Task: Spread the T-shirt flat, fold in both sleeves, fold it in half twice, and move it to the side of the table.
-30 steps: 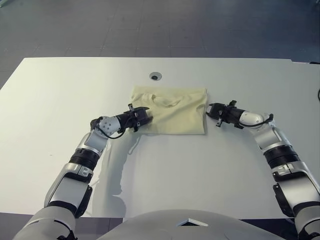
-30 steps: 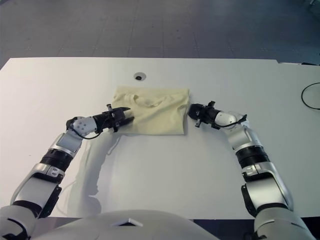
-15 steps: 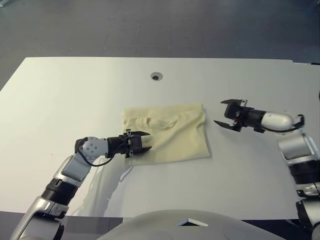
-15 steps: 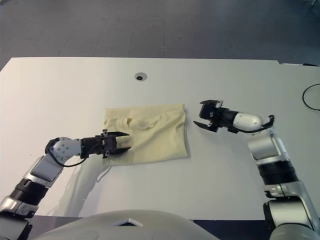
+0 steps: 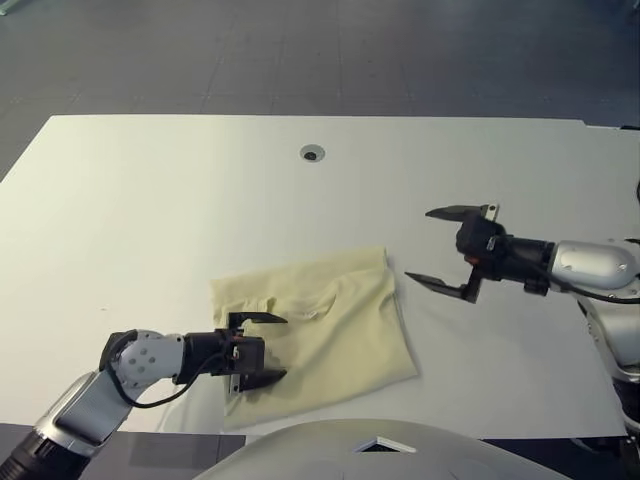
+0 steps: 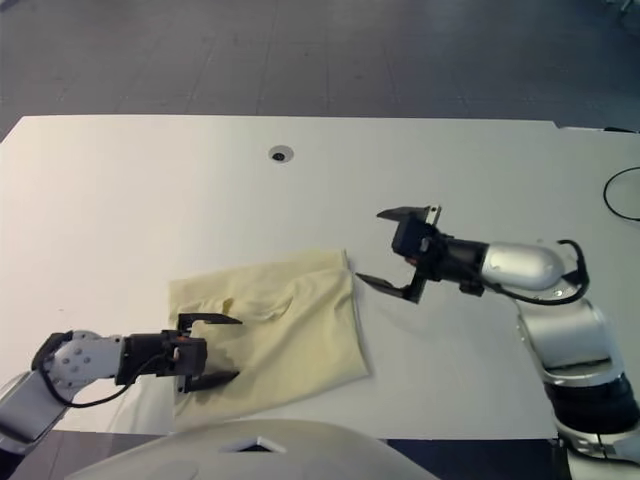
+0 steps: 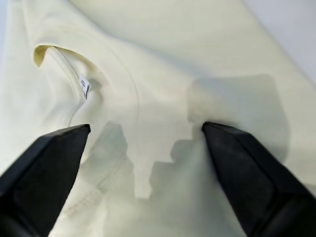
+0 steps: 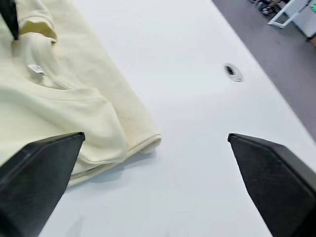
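Note:
The pale yellow T-shirt (image 5: 330, 325) lies folded into a rough rectangle near the table's front edge, left of centre, with its collar (image 7: 59, 64) facing up. My left gripper (image 5: 262, 348) is open over the shirt's near left corner, its fingers (image 7: 47, 165) spread on either side of the cloth with nothing pinched between them. My right gripper (image 5: 447, 247) is wide open above bare table, a little to the right of the shirt's far right corner (image 8: 143, 143) and clear of it.
The white table (image 5: 130, 200) has a round cable hole (image 5: 312, 153) at its far middle. A black cable loop (image 6: 620, 190) lies at the right edge. The shirt's near corner almost reaches the table's front edge. Dark floor lies beyond.
The shirt has slid from the table's middle toward the front edge with my left gripper, which now stands open. My right gripper has pulled away from the shirt to the right and opened wide.

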Controlling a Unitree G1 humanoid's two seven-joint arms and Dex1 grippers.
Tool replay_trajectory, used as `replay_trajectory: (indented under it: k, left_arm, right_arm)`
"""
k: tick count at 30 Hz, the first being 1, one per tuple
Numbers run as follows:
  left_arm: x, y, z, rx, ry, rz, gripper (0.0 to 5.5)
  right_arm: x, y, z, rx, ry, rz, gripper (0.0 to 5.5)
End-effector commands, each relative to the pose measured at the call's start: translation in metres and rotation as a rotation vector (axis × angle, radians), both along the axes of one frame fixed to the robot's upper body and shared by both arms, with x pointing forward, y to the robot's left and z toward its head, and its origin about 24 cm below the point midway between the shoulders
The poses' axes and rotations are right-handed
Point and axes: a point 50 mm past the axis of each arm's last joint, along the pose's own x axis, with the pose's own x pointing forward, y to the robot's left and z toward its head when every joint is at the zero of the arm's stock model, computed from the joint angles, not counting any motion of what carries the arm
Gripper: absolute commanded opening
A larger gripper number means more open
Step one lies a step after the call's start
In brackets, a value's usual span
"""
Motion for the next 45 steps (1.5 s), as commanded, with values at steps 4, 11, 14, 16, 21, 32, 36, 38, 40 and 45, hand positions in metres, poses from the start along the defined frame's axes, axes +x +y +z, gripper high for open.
replay_trajectory:
  k: [4, 11, 14, 16, 21, 32, 36, 38, 40, 45]
  left_arm:
    - [-0.015, 0.02, -0.014, 0.157, 0.107, -0.022, 5.39]
    - [0.021, 0.023, 0.015, 0.091, -0.066, 0.055, 5.39]
    - [0.029, 0.026, 0.017, 0.106, -0.1, 0.077, 5.39]
    - [0.033, 0.029, 0.015, 0.13, -0.11, 0.089, 5.39]
    - [0.047, 0.04, 0.003, 0.183, -0.127, 0.125, 5.39]
    - [0.061, 0.023, 0.046, -0.187, -0.115, 0.196, 5.39]
    - [0.059, 0.024, 0.063, -0.276, -0.089, 0.203, 5.39]
    - [0.063, 0.025, 0.073, -0.331, -0.093, 0.229, 5.39]
    - [0.072, 0.031, 0.08, -0.389, -0.101, 0.294, 5.39]
    - [0.104, 0.049, 0.067, -0.466, -0.028, 0.583, 5.39]
  right_arm:
    - [-0.006, 0.027, -0.021, -0.036, 0.015, 0.079, 5.4]
    - [0.008, 0.047, -0.044, -0.08, -0.001, 0.097, 5.4]
    - [0.007, 0.047, -0.049, -0.086, 0.011, 0.1, 5.4]
    - [0.006, 0.045, -0.055, -0.115, 0.02, 0.105, 5.4]
    - [0.0, 0.031, -0.061, -0.206, 0.026, 0.096, 5.4]
    - [0.007, 0.018, -0.05, -0.128, -0.002, 0.016, 5.4]
    - [0.013, 0.012, -0.035, -0.048, -0.015, -0.021, 5.4]
    - [0.015, 0.009, -0.026, 0.031, 0.014, -0.054, 5.4]
    - [0.018, 0.006, -0.017, 0.175, 0.088, -0.121, 5.4]
    - [0.028, -0.008, -0.009, 0.448, 0.318, -0.325, 5.4]
